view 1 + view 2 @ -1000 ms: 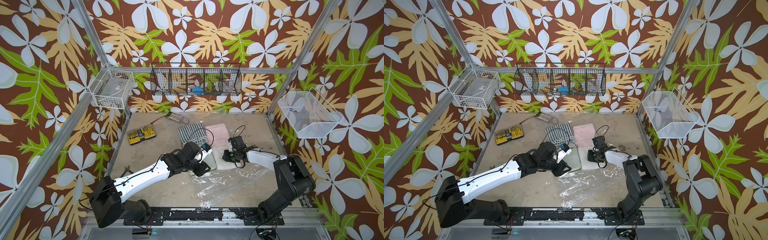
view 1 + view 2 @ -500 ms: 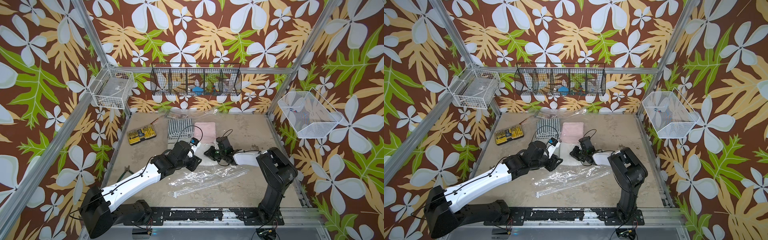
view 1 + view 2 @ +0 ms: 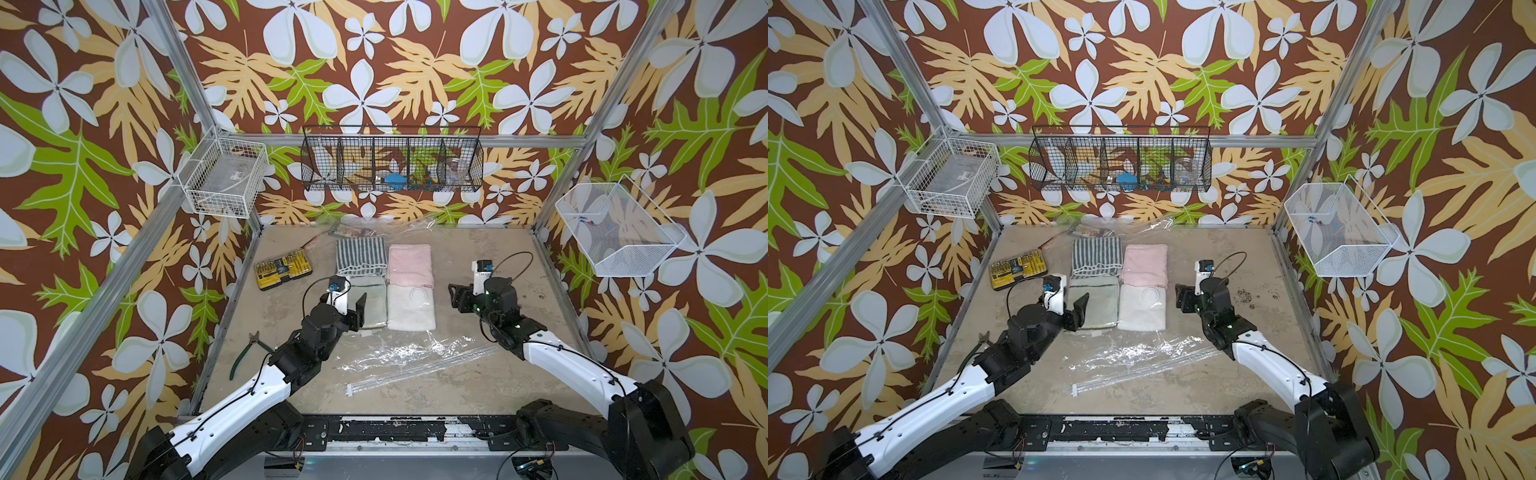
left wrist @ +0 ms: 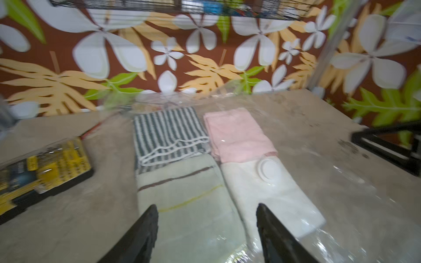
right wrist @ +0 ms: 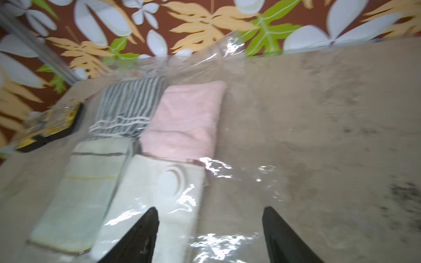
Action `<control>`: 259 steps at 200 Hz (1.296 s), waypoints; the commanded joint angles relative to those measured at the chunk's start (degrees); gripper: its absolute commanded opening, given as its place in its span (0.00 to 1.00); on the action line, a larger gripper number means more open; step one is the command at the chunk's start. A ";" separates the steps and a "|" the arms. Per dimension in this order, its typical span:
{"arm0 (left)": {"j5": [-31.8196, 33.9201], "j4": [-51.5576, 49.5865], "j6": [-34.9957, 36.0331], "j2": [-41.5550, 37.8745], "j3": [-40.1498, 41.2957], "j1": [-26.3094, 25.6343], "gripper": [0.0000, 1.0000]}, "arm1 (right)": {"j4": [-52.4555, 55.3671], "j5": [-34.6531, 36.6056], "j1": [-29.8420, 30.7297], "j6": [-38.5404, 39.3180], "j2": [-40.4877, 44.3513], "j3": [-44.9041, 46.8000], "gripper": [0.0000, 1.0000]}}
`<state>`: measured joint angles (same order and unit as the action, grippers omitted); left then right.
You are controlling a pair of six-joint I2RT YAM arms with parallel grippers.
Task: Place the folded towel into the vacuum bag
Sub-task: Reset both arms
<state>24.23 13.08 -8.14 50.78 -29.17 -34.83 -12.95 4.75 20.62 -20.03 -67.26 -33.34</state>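
Gaping empty, left fingers (image 4: pixel 143 234) and right fingers (image 5: pixel 280 236) hover near folded towels (image 3: pixel 411 309) inside the vacuum bag (image 3: pixel 409 359).

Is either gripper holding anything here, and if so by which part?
Nothing is held. The left gripper and the right gripper both stand open with nothing between the jaws; the vacuum bag lies ungripped.
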 commanded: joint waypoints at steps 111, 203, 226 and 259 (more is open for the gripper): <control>21.17 41.53 -2.83 22.65 14.75 24.53 1.00 | -47.03 10.06 -20.03 12.74 -11.42 19.55 0.78; -6.16 60.59 1.56 32.60 20.75 31.18 1.00 | -57.58 -5.98 -20.67 18.20 -17.87 21.94 1.00; -6.22 61.13 1.47 31.86 21.17 31.15 1.00 | -57.38 -6.07 -20.71 18.19 -17.66 22.00 1.00; -5.11 62.15 3.12 32.14 21.11 29.66 1.00 | -57.30 -5.98 -20.71 18.19 -17.55 22.00 1.00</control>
<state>19.88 72.73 -6.13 82.61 -7.64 -4.34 -68.55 -0.64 -0.10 -2.44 -85.06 -11.27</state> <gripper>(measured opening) 0.998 0.995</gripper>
